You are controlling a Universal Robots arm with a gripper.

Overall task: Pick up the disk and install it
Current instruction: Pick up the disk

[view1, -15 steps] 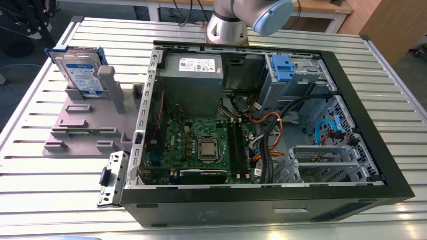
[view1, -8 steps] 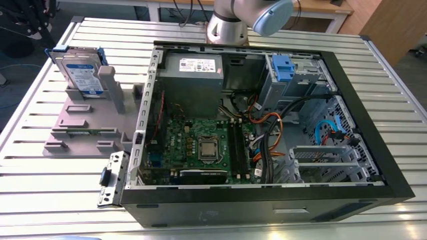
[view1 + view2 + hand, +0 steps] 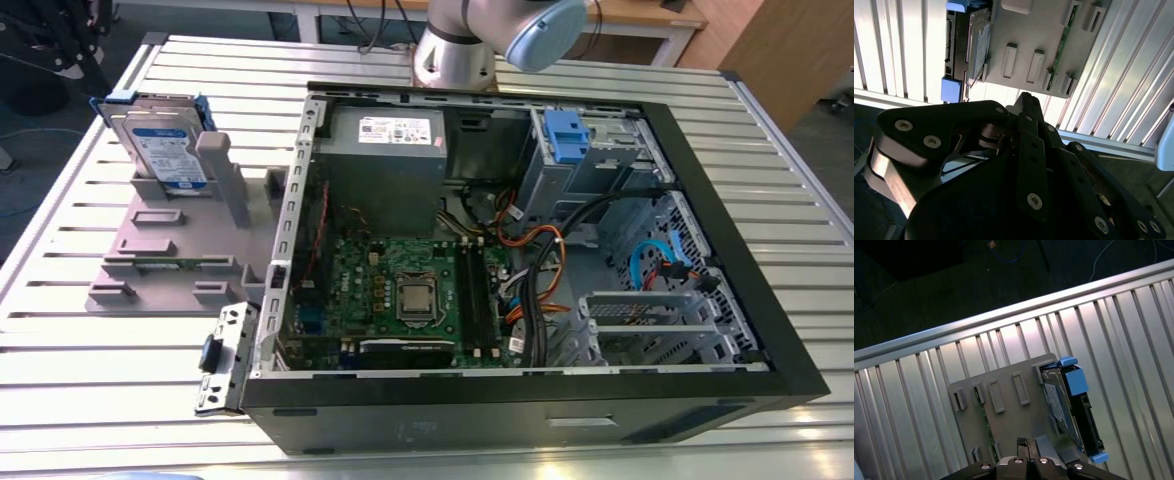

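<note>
Two wrist views catch the gripper point(image 3: 1023, 444) pinched closed, empty, over the grey holder point(image 3: 1004, 427); the disk point(image 3: 1058, 402) stands on edge in its end slot. Exterior view adds the open case point(image 3: 534, 410), on the exterior view's right of the holder.

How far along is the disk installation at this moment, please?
Done: nothing yet; the disk stands upright in the grey holder, outside the case. In hand: nothing; in the first wrist view the gripper is shut, empty and apart from the disk. Left: both the pickup and the install.
</note>
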